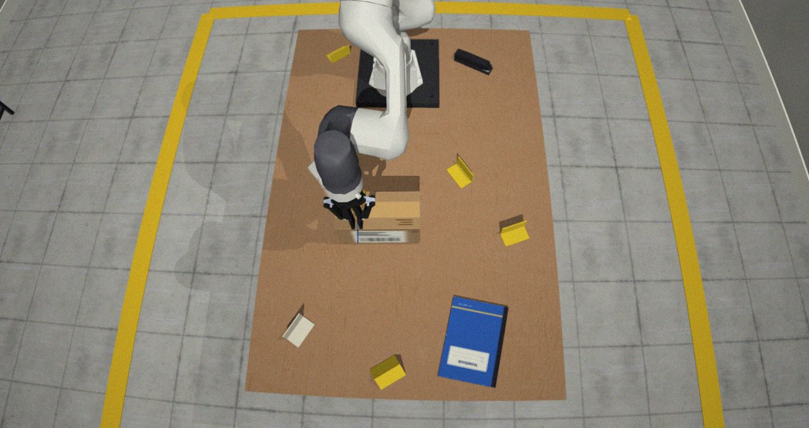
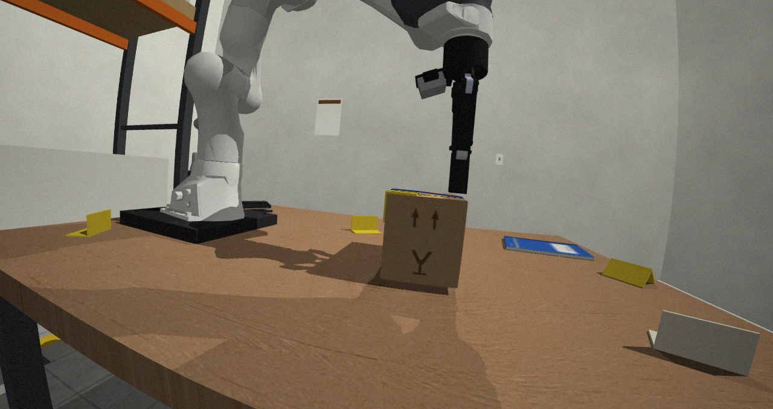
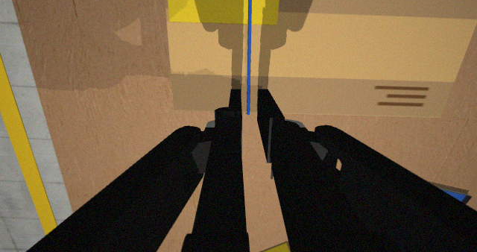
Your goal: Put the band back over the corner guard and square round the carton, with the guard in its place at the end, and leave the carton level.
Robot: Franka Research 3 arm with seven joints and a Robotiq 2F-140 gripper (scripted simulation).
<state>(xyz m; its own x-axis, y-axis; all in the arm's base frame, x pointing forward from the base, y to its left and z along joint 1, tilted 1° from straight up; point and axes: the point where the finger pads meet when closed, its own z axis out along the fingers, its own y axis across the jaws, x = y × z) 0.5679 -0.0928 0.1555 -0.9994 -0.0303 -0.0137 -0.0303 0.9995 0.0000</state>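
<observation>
The cardboard carton (image 1: 395,207) (image 2: 424,238) (image 3: 335,51) stands level on the wooden table (image 1: 339,301). A yellow corner guard (image 3: 186,6) sits on its far top edge at the left end. A thin blue band (image 1: 357,238) (image 3: 249,39) runs over the guard, across the top and down the near face. My gripper (image 1: 357,222) (image 2: 458,187) (image 3: 249,105) points straight down at the carton's near top edge. Its fingers are nearly closed, with a narrow gap that straddles the band. The fingers do not pinch the band.
Spare yellow guards (image 1: 459,172) (image 1: 514,232) (image 1: 388,371) (image 1: 338,53) and a white one (image 1: 298,329) lie scattered on the table. A blue notebook (image 1: 472,341) lies at the front right, a black block (image 1: 472,61) at the back right. The robot base (image 1: 426,74) stands behind the carton.
</observation>
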